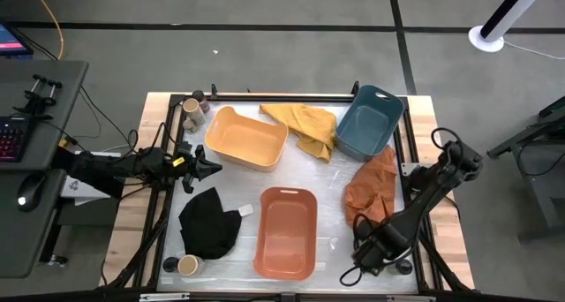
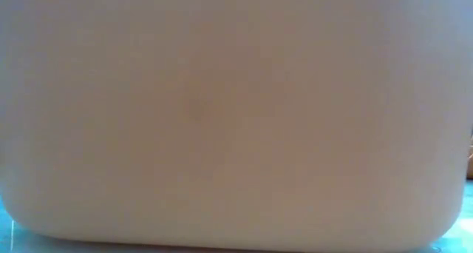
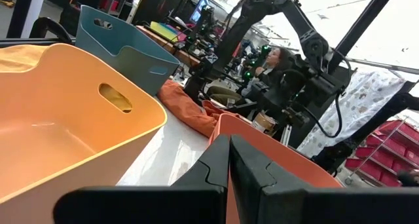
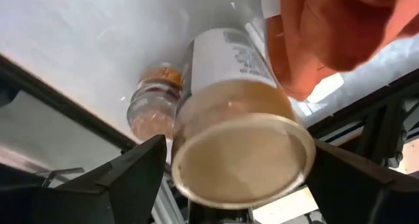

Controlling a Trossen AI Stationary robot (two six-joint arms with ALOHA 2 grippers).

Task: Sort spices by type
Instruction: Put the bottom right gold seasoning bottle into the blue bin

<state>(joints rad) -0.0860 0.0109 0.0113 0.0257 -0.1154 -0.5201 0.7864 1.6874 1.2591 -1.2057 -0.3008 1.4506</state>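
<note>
In the right wrist view a wide spice jar with a pale tan round top (image 4: pixel 239 162) and a white label stands upright on the table. A slimmer jar of brownish spice (image 4: pixel 152 105) stands right beside it. My right gripper (image 4: pixel 239 155) points steeply down over the wide jar at the table's near right corner (image 1: pixel 366 253). It is open, with one finger on either side of the jar's top. More spice jars stand at the far left corner (image 1: pixel 191 108) and the near left corner (image 1: pixel 188 265). My left gripper (image 1: pixel 210 165) waits shut at the left edge.
A yellow tub (image 1: pixel 245 139), an orange tub (image 1: pixel 285 231) and a blue tub (image 1: pixel 369 121) sit on the table. A yellow cloth (image 1: pixel 305 125), an orange cloth (image 1: pixel 372 187) and a black cloth (image 1: pixel 210 222) lie between them. The orange tub's wall (image 2: pixel 236 120) fills the low view.
</note>
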